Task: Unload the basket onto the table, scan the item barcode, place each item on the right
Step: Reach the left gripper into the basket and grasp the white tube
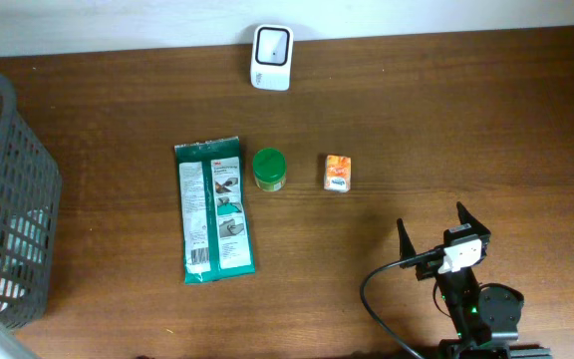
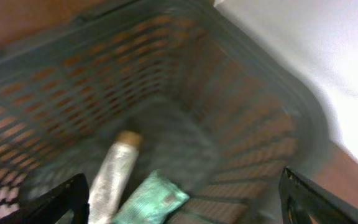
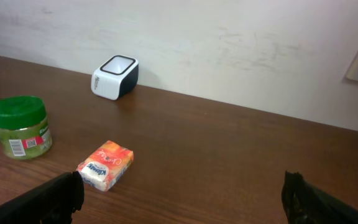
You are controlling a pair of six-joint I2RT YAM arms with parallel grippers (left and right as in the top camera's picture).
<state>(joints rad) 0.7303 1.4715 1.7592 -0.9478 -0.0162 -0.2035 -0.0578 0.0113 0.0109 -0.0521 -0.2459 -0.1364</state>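
Hanging over the basket [image 2: 229, 93] at the left end of the table [image 1: 486, 120], the left gripper [image 2: 182, 186] was seen with its fingers spread wide and nothing held between them, though that view was blurred. In the basket a pale tube [image 2: 114, 177] and a green packet [image 2: 157, 199] were found lying side by side. The right gripper [image 1: 433, 227] was held at the near right, its fingers likewise wide apart and empty. The scanner [image 1: 270, 57] was set at the far edge, by the wall. Mid-table, a wipes pack [image 1: 216, 209], a jar [image 1: 269, 170] just right of it and a tissue pack [image 1: 339, 173] further right were laid out, untouched by either gripper.
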